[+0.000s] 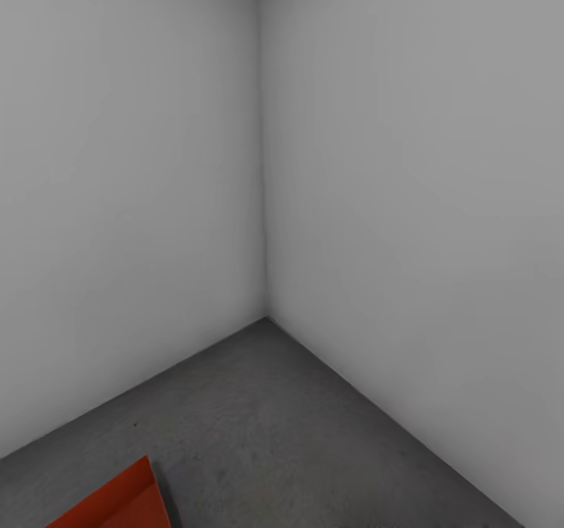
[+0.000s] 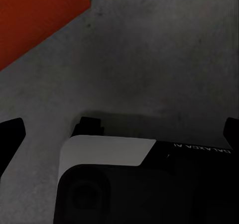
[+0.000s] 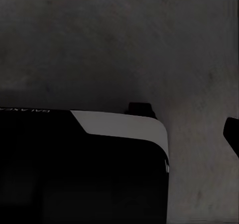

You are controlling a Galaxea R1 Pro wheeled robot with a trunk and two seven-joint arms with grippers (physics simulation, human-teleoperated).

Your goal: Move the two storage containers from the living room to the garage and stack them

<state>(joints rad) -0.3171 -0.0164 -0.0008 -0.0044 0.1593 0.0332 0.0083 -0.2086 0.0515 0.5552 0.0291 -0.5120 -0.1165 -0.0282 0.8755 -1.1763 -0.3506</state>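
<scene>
In the garage, facing a bare corner: two grey-white walls (image 1: pixel 407 199) meet over the dark concrete floor (image 1: pixel 274 434). One bin (image 1: pixel 117 500) shows as an orange corner at the bottom-left edge of the head view, apparently sitting on the floor, though most of it is cut off. The left wrist view catches the same orange (image 2: pixel 35 20) at its edge, with bare concrete between it and the gripper. Left gripper (image 2: pixel 119 134) — dark fingertips at opposite edges of the frame, so fingers (image 2: pixel 10 134) are spread wide with nothing between them. Right gripper: only one fingertip (image 3: pixel 232 132) visible at the frame edge over bare floor, nothing in it, but I can't tell how far apart the fingers are. The robot's white and black base (image 3: pixel 124 129) sits under both wrist cameras. Progress, as a judgement: at least one bin is in the garage and looks set down. Can't tell from that sliver whether it's one bin or two already stacked. If one, the second is left — fetch, bring, stack on top.
</scene>
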